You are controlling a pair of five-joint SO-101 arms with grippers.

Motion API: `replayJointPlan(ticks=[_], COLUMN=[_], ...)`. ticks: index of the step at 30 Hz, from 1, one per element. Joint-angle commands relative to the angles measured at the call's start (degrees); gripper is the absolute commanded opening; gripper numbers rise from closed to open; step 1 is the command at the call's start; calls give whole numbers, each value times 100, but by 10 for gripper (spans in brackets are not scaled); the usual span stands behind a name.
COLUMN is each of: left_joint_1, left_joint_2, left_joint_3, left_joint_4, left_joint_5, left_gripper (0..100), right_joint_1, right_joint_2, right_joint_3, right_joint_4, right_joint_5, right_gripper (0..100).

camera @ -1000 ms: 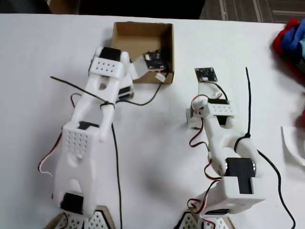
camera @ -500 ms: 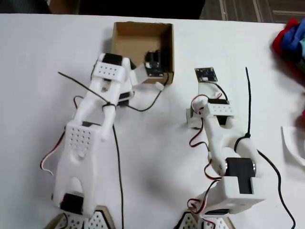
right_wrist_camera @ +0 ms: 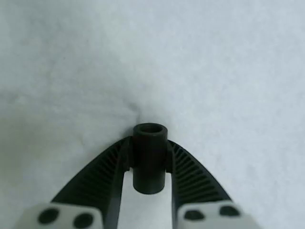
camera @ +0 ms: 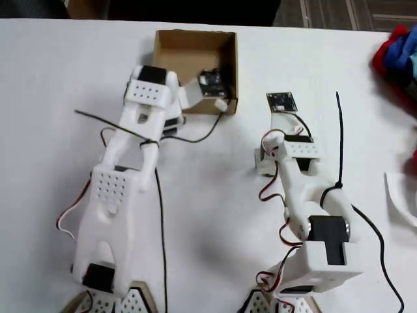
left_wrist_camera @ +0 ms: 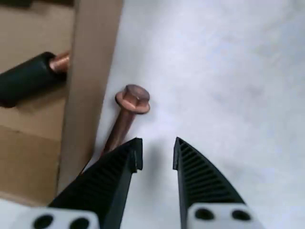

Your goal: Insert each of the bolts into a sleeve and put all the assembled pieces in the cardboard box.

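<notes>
The left gripper (left_wrist_camera: pixel 156 153), slightly open, hangs just short of the bolt (left_wrist_camera: pixel 125 121), which lies beside the box (left_wrist_camera: pixel 93 71) near the tabletop's (camera: pixel 215 222) 12 o'clock. Straddle the shank clear of cardboard before closing. The right gripper (right_wrist_camera: pixel 149 148) clamps a sleeve (right_wrist_camera: pixel 150 160).

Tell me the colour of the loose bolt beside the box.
Copper-coloured bolt; clearest in left wrist view.
</notes>
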State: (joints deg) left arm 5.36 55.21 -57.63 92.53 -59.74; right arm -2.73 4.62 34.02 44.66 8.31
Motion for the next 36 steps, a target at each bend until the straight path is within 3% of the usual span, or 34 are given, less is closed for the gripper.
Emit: replayJointPlan(ticks=[1, 5, 10, 26, 36], left_joint_1=[53, 70, 114, 220, 158], left_joint_2=[-53, -35, 79, 941, 932], left_joint_3=[-681, -945, -910, -954, -954], left_joint_4=[404, 404, -281, -1152, -800], left_joint_5=[-18, -35, 9, 9, 9], left_gripper=[128, 128, 128, 128, 128], right_joint_1=[31, 31, 31, 31, 31], right_joint_2=[-295, -295, -295, -295, -295], right_joint_3=[-167, -167, -167, -167, -167], right_joint_4=[-75, -75, -75, -84, -84], right_joint_5=[-26, -26, -26, -26, -26], right_gripper=[24, 24, 24, 24, 24])
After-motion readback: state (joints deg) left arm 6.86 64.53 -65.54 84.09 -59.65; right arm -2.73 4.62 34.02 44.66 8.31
